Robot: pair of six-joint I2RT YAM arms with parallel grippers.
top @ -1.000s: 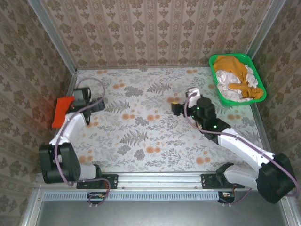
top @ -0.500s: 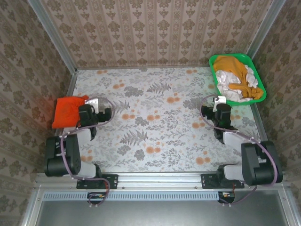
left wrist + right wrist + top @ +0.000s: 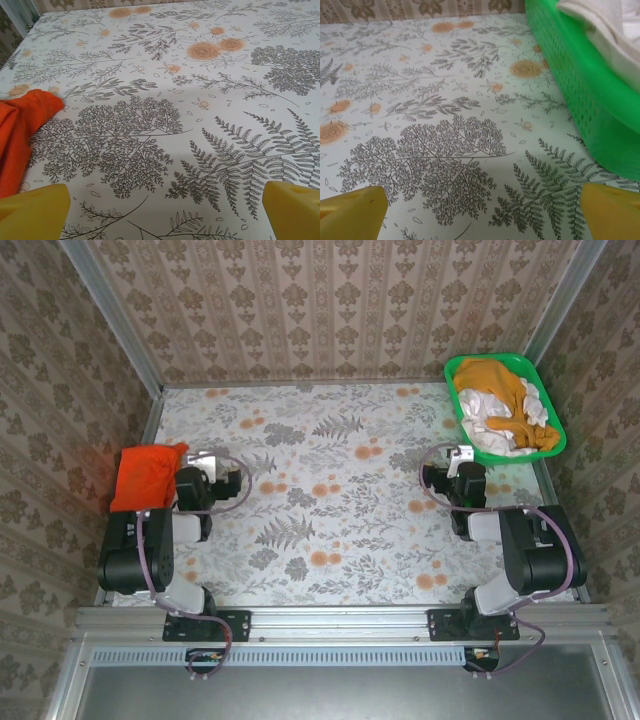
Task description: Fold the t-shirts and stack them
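Left fingers (image 3: 34,209) spread wide with nothing between them, low over the desk (image 3: 330,525), just beside the red-orange t-shirt (image 3: 145,475). Right fingers (image 3: 353,212) equally wide and empty. Red-orange t-shirt folded flat at the desk's left edge, one corner of it at the left of the left wrist view. Mustard t-shirt (image 3: 495,380) heaped together with white t-shirts (image 3: 497,432) inside the green basket (image 3: 455,370) at the far right corner. Basket wall close on the right of the right fingers, white cloth lapping over its rim. Both arms folded back near their bases, well apart.
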